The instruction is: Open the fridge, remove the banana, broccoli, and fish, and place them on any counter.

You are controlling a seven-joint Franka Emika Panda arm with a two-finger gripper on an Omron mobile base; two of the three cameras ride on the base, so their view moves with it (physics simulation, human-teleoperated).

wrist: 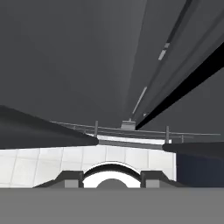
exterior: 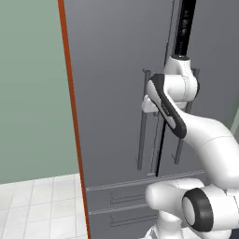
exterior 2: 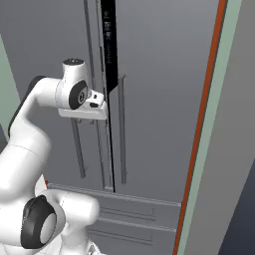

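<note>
- The robot's arm (exterior: 205,140) reached up in front of the tall grey fridge (exterior: 112,70), its hand held off from the middle seam, between the two doors' bar handles.
- The two doors stood slightly apart, a thin dark gap (exterior 2: 108,60) showing between them; the fridge was cracked open, not swung wide.
- The gripper (exterior 2: 97,113) stood short of the handles, and its fingertips showed just below the white hand (exterior 2: 82,104) in both base views. The hand view showed two dark tips (wrist: 70,178) low in the frame with a space between them. They stood free of the bars.
- The fridge door looked heavy and stiff, likely to swing on a fixed hinge arc rather than pull straight out. The thin bar seemed rigid and smooth, so a grip could slide along it; taking it across its width near mid-height appeared the surest hold.
- The banana, broccoli and fish were presumably behind the doors; nothing of the shelves could be made out through the gap.
- Lower drawers (exterior: 121,200) lay beneath the doors, partly cut off by the robot's own body.
- An orange-red edge (exterior: 72,107) ran down the fridge's side beside a pale green wall (exterior: 28,84) and white tiled floor (exterior: 37,205).
</note>
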